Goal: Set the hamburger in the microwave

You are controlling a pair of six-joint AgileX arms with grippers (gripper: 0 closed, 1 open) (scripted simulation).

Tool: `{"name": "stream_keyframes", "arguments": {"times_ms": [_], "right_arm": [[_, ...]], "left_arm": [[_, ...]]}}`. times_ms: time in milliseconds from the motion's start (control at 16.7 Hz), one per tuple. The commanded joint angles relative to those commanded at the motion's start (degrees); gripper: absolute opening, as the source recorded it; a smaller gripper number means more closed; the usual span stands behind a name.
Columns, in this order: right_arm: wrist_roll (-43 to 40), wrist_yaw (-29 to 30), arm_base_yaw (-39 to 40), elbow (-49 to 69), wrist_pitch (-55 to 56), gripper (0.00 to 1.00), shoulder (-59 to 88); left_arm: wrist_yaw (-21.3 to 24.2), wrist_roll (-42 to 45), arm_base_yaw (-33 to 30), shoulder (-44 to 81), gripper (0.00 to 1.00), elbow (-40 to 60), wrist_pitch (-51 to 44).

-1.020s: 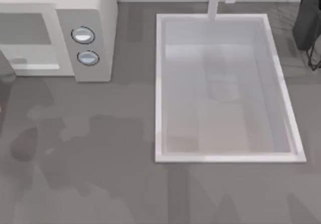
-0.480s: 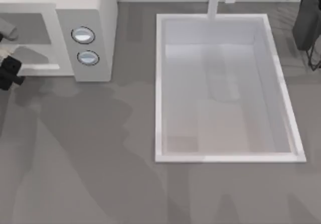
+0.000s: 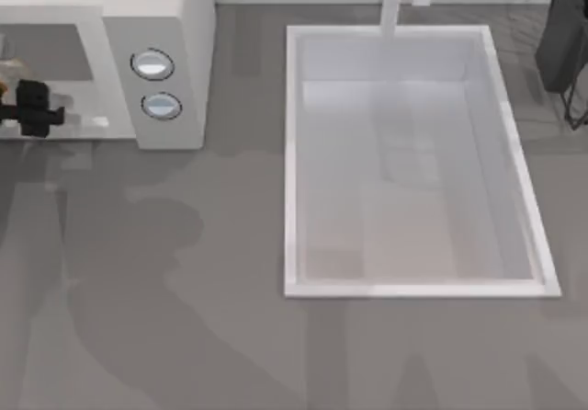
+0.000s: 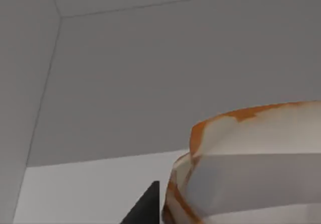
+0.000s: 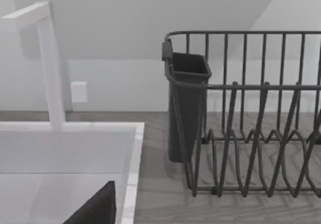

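Observation:
The white microwave (image 3: 188, 33) stands at the table's back left, its cavity facing forward beside two round knobs (image 3: 152, 64). My left gripper (image 3: 30, 108) is at the cavity's mouth, near the top view's left edge, shut on the hamburger (image 3: 5, 87), of which a tan sliver shows there. In the left wrist view the hamburger (image 4: 251, 163) looms close, pale with orange-brown edges, against one dark finger (image 4: 146, 208), with the microwave's grey inner walls (image 4: 175, 68) behind it. One dark finger (image 5: 98, 208) of my right gripper shows over the sink.
A large white sink basin (image 3: 292, 162) with a faucet (image 3: 393, 1) takes up the table's middle and right. A dark wire dish rack (image 5: 251, 133) with a cutlery holder (image 5: 186, 103) stands at the back right, also seen as the dish rack (image 3: 565, 42).
My left gripper came in from the left edge and moved up and to the right, reaching the microwave's opening with the hamburger. Shadows on the table shifted with it.

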Motion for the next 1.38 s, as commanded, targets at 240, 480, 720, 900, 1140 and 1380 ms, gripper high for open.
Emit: {"name": "stream_keyframes", "arguments": {"times_ms": [240, 480, 720, 900, 1140, 1380], "right_arm": [[0.00, 0.00, 0.00, 0.00, 0.00, 1.00, 0.00], [0.00, 0.00, 0.00, 0.00, 0.00, 1.00, 0.00], [0.00, 0.00, 0.00, 0.00, 0.00, 1.00, 0.00], [0.00, 0.00, 0.00, 0.00, 0.00, 1.00, 0.00], [0.00, 0.00, 0.00, 0.00, 0.00, 1.00, 0.00], [0.00, 0.00, 0.00, 0.00, 0.00, 1.00, 0.00]], "left_arm": [[2.10, -7.03, 0.42, 3.01, 0.00, -4.00, 11.73], [2.63, -8.63, 0.53, 3.74, 0.00, -4.98, 14.18], [2.55, -8.47, 0.21, 3.60, 0.00, -4.72, 14.01], [2.37, -8.59, -0.05, 5.59, 0.00, -1.00, 12.62], [1.81, -8.93, -0.82, 11.33, 0.00, 9.92, 8.48], [1.03, -9.37, -1.73, 18.54, 0.00, 23.26, 3.22]]}}
